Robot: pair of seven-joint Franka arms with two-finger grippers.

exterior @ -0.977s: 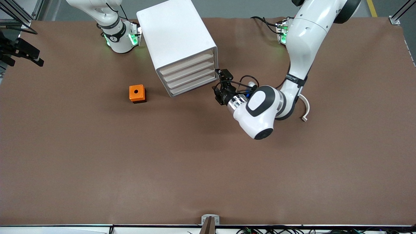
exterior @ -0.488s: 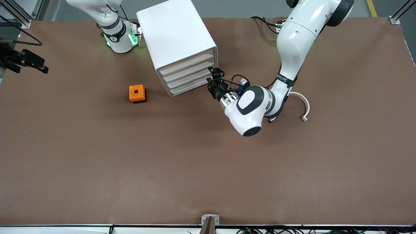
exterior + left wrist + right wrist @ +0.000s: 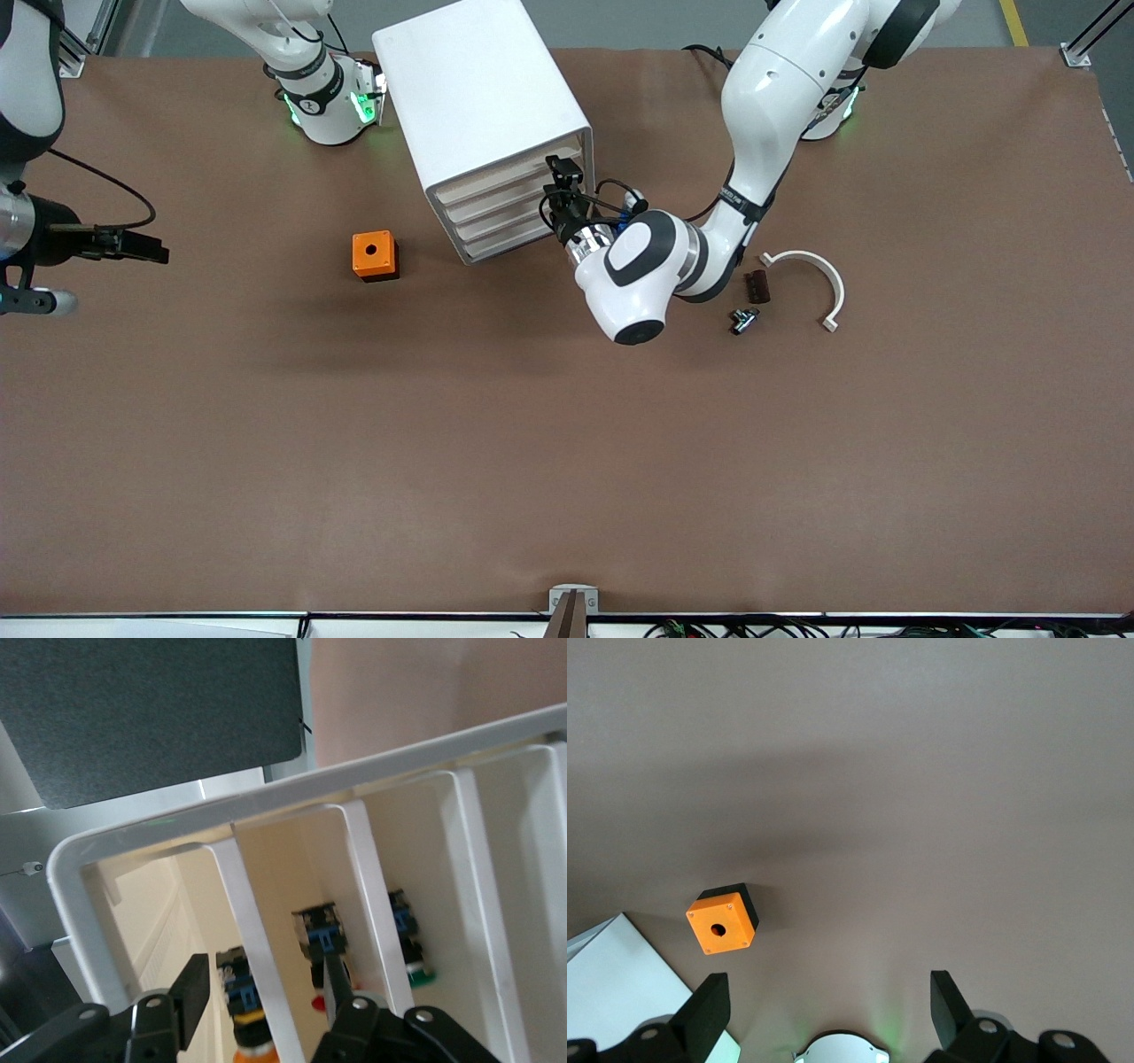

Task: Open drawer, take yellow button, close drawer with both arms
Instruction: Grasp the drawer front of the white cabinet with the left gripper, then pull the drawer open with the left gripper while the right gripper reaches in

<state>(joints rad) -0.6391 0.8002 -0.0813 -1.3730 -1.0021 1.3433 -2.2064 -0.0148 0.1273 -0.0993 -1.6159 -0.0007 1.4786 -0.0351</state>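
Left gripper (image 3: pixel 562 180) is at the front of the white boxy four-drawer cabinet (image 3: pixel 478 97), level with the top flat off-white drawer (image 3: pixel 500 183), which looks shut. In the left wrist view the fingers (image 3: pixel 190 990) are spread and sit either side of that drawer's front strip, not yet pinching it. The tiny push button with orange cap, black body and blue rear end (image 3: pixel 244 1014) lies inside that top drawer, near the front; the drawers below hold a red-capped button (image 3: pixel 321 967) and a green-capped button (image 3: pixel 413 962). For the step in hand, my read: go a bit deeper so both pads overlap the strip, close square on it, then pull straight out along the drawer's slide line. The cabinet sits angled on the brown worktop (image 3: pixel 567 461), so an off-axis pull would likely drag or turn the whole box. Pull slowly, and only far enough to expose the button. Right gripper (image 3: pixel 133 245) waits, fingers wide apart, over bare worktop at the right arm's end, with the orange cube with a hole (image 3: pixel 375 255) between it and the cabinet. It could brace the cabinet if it shifts.
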